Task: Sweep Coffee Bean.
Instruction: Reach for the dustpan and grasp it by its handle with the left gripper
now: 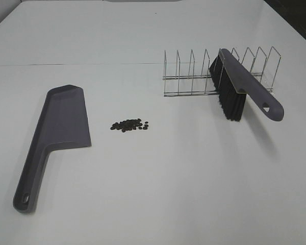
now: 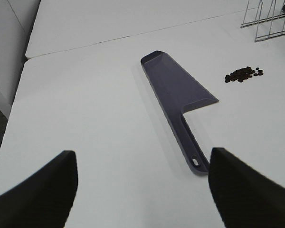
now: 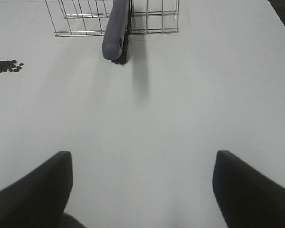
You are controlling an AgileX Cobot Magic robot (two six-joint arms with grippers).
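Coffee beans (image 1: 129, 125): small dark pile, middle of the table (image 1: 168, 194). Dustpan (image 1: 61, 122): lying flat toward the left edge, near the pile, likely placed to receive it. Brush (image 1: 239, 87): propped in a wire rack (image 1: 191, 76) toward the far right, handle jutting free, probably for easy pickup. Left hand (image 2: 141, 159) and right hand (image 3: 142, 159): fingers apart, empty, near edge.

A white table (image 1: 158, 194) fills the frame. A grey dustpan (image 1: 56, 132) lies flat at the left and a small cluster of coffee beans (image 1: 128, 125) at centre. At the upper right stands a wire rack (image 1: 194, 76), with a grey brush (image 1: 239, 89) leaning in it.
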